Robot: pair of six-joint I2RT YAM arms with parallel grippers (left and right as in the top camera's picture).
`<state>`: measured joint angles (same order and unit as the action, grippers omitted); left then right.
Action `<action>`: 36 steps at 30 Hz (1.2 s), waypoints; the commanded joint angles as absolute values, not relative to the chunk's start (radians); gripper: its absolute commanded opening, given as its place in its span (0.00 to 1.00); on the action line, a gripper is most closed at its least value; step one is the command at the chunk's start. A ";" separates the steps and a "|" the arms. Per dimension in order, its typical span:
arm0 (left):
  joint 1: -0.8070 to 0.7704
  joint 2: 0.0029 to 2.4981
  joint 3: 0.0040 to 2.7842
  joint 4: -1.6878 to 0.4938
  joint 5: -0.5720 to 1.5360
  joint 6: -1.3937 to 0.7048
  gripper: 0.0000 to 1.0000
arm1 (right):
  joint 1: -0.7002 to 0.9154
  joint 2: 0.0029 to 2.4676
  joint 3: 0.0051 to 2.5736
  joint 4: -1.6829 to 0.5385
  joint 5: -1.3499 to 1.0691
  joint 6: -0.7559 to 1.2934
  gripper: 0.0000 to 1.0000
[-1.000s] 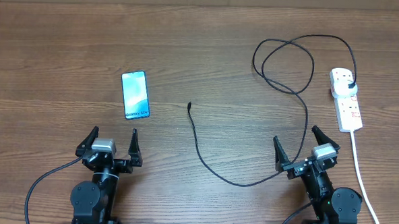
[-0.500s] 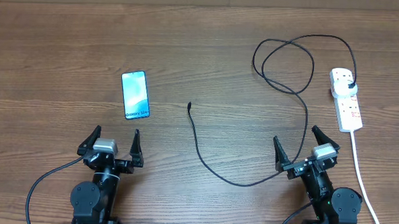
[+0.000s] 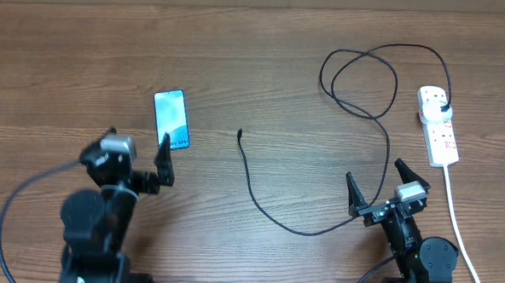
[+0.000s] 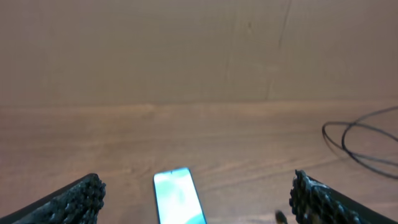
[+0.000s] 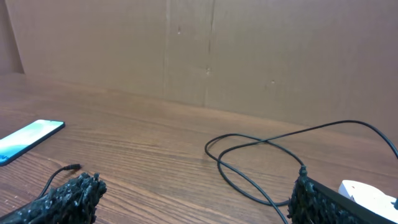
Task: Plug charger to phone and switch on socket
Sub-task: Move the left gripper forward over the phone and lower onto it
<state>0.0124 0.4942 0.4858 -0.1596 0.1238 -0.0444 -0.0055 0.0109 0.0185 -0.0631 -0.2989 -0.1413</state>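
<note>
Left fingers: I see the left gripper spread wide and holding nothing. From the wrist camera, its two black fingers frame the phone between them.
Right fingers: the right gripper is also wide apart and empty, near the worktop's near right edge.
Phone: the phone lies flat, left of centre, with its blue screen up. From overhead, one left finger tip shows just at its near short edge. I cannot tell how high the tip is.
Charger: the charger is a thin black cable. Its small connector tip lies bare on the wood, right of the phone and well apart from it. The cable curves toward me, passes between the right fingers as seen from overhead, then loops at the far right.
Socket: the socket lies at the far right, and the black plug sits in its far end. I cannot tell how its switches are set.
</note>
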 commanded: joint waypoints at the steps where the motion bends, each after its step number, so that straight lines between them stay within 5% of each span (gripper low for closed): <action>1: 0.007 0.683 0.700 -0.242 0.151 -0.022 1.00 | 0.001 0.003 0.008 -0.058 -0.289 -0.136 1.00; 23: 0.007 1.742 1.911 -1.314 0.229 0.070 1.00 | 0.001 0.003 0.008 -0.058 -0.289 -0.136 1.00; 36: 0.006 2.030 1.913 -1.342 0.403 0.019 1.00 | 0.001 0.003 0.008 -0.058 -0.289 -0.136 1.00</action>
<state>0.0124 1.9831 1.8923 -1.3437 0.3813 0.0368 -0.0051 0.0109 0.0185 -0.0635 -0.2993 -0.1417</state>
